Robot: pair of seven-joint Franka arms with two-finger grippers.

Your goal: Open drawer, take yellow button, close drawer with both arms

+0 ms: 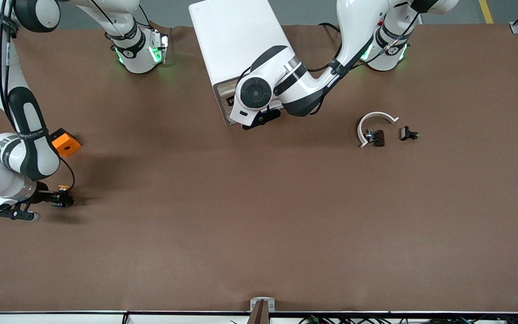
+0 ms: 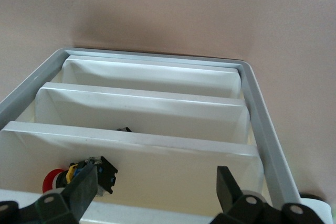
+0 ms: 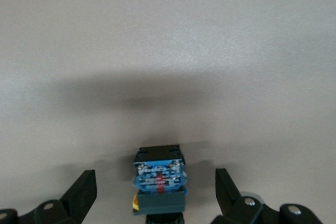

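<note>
From the front view, the right gripper (image 1: 59, 198) sits low at the right arm's end of the brown surface (image 1: 250, 225), with the button (image 1: 64, 188) at its fingertips, nearer the camera than the orange block (image 1: 66, 143); the left gripper (image 1: 261, 119) hangs at the front of the white drawer unit (image 1: 236, 40), whose drawers all stand pushed in. A white arc (image 1: 374, 123) and small black parts (image 1: 408, 133) lie toward the left arm's end. In the left wrist view, the left gripper's fingers (image 2: 84, 190) stand wide over the closed drawers' white fronts (image 2: 142, 95), gripping nothing; a red-capped part (image 2: 52, 179) lies in one compartment. In the right wrist view, the button (image 3: 159, 179) rests on the surface between the right gripper's widely spread fingers (image 3: 84, 190), apart from both. The button looks delivered, and the drawer is closed, so moving away seems the step in hand: the left gripper would need to back off from the drawer front while the right arm lifts away.
</note>
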